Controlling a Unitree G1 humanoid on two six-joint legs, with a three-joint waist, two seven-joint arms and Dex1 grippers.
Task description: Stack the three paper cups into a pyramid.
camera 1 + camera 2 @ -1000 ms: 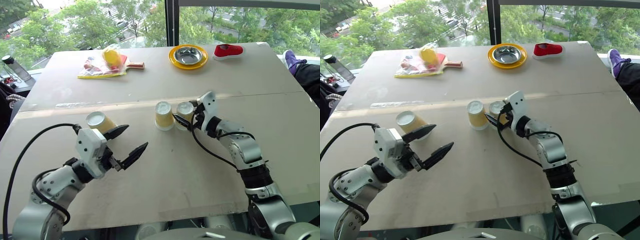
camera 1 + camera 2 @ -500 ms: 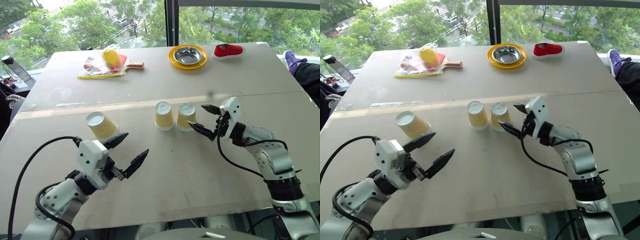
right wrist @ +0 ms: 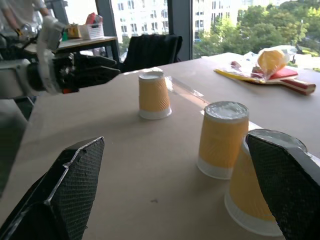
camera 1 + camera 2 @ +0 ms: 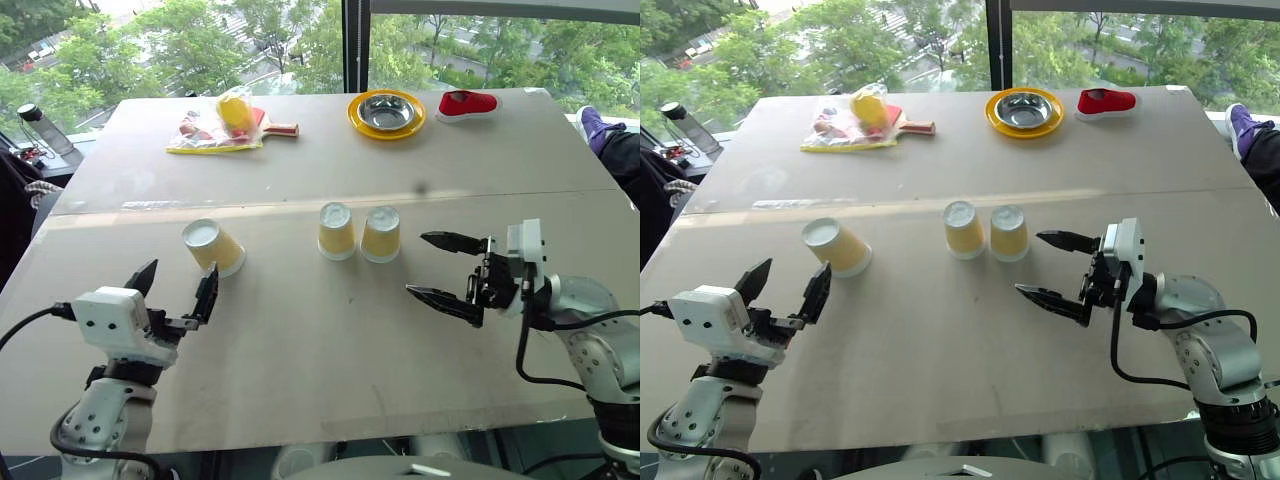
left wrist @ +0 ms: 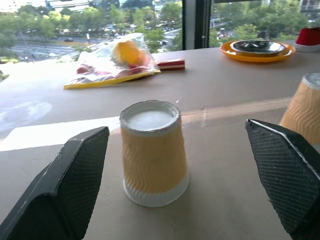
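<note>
Tools, left (image 4: 172,292) and right (image 4: 448,270), spread and empty; two base cups (image 4: 358,232) paired on counter (image 4: 330,330); third cup (image 4: 212,247) unstacked.

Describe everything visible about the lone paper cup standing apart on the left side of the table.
The lone cup is a small tapered paper cup with ribbed yellow-orange sides, a white band at its rim and a white base. It stands upside down, rim on the table, base up, upright and uncrushed. It stands well apart from the two other cups, which stand side by side. Nothing touches it but the table. The left gripper sits just short of it, jaws open.
</note>
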